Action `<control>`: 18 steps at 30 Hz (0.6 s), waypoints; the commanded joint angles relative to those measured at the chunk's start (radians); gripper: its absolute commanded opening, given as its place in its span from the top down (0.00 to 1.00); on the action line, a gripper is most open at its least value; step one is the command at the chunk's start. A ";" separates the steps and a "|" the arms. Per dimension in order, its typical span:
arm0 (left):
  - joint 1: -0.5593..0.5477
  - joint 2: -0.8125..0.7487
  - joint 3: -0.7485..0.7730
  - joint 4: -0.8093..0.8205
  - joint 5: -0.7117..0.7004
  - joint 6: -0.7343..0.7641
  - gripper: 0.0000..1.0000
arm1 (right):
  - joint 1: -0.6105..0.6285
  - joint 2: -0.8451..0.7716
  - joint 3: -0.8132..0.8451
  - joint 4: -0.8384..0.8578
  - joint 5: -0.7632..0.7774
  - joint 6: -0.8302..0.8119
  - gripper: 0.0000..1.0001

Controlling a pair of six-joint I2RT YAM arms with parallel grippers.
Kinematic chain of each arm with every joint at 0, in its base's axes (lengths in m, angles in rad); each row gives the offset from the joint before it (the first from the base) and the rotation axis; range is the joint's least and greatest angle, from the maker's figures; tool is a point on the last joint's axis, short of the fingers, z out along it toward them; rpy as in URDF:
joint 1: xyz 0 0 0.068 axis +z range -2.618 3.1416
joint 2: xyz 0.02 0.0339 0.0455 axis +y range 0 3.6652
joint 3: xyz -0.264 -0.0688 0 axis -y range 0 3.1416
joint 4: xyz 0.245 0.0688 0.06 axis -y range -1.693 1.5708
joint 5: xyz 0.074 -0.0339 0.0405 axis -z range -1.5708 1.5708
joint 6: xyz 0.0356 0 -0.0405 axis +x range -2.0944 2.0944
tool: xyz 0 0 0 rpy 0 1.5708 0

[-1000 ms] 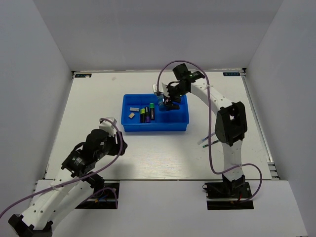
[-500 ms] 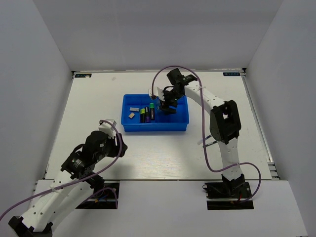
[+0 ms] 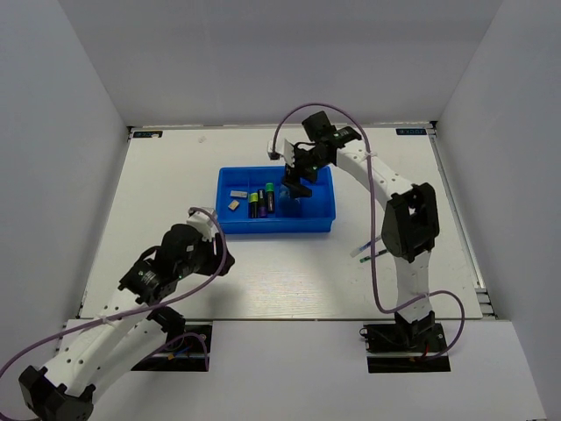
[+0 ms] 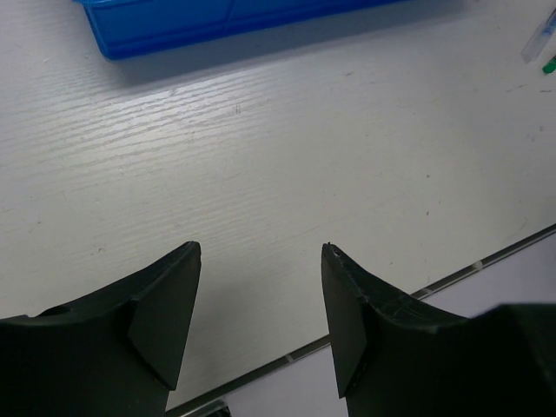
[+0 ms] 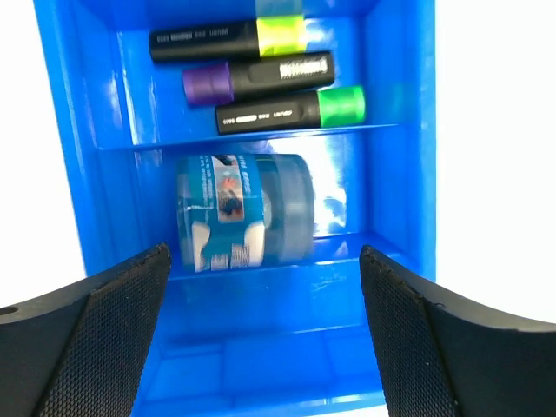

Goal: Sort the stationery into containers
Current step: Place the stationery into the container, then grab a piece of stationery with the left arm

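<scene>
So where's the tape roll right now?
In the right wrist view, the tape roll sits inside the blue tray, in the compartment right beside the three markers.

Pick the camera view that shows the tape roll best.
Right wrist: the tape roll sits mid-frame, label showing, in the compartment beside the markers. In the top external view the right tool mostly covers it. The left wrist view shows only a wall of the tray.

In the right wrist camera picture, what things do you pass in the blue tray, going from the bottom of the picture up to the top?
tape roll → green-ended marker → purple-ended marker → yellow-ended marker, all inside the blue tray.
</scene>
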 commanded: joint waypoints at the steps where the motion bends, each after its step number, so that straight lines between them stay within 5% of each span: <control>1: 0.004 0.007 0.056 0.037 0.041 0.009 0.32 | -0.008 -0.082 -0.016 0.028 -0.030 0.052 0.10; 3: 0.004 0.015 0.059 0.053 0.058 0.011 0.32 | -0.006 -0.100 -0.031 0.028 -0.014 0.058 0.10; 5: 0.004 0.025 0.062 0.082 0.090 0.009 0.45 | -0.006 -0.122 -0.031 0.030 0.011 0.143 0.15; 6: -0.004 0.047 0.090 0.095 0.108 0.011 0.52 | -0.008 -0.145 -0.034 0.028 0.073 0.178 0.25; 7: -0.019 0.083 0.104 0.102 0.117 0.017 0.69 | -0.014 -0.178 -0.059 0.057 0.091 0.321 0.99; 9: -0.061 0.173 0.166 0.133 0.141 0.031 0.91 | -0.053 -0.290 -0.208 0.112 0.216 0.473 1.00; 13: -0.197 0.393 0.289 0.181 0.162 0.138 1.00 | -0.131 -0.470 -0.449 0.248 0.424 0.698 1.00; 14: -0.247 0.427 0.341 0.185 0.167 0.162 1.00 | -0.147 -0.537 -0.489 0.166 0.410 0.710 0.26; 15: -0.295 0.462 0.366 0.182 0.168 0.236 1.00 | -0.162 -0.550 -0.520 0.133 0.396 0.736 0.10; 17: -0.355 0.601 0.478 0.172 0.199 0.282 0.96 | -0.239 -0.620 -0.554 0.067 0.369 0.805 0.14; 18: -0.372 0.636 0.502 0.175 0.200 0.313 0.88 | -0.270 -0.672 -0.642 0.077 0.364 0.830 0.73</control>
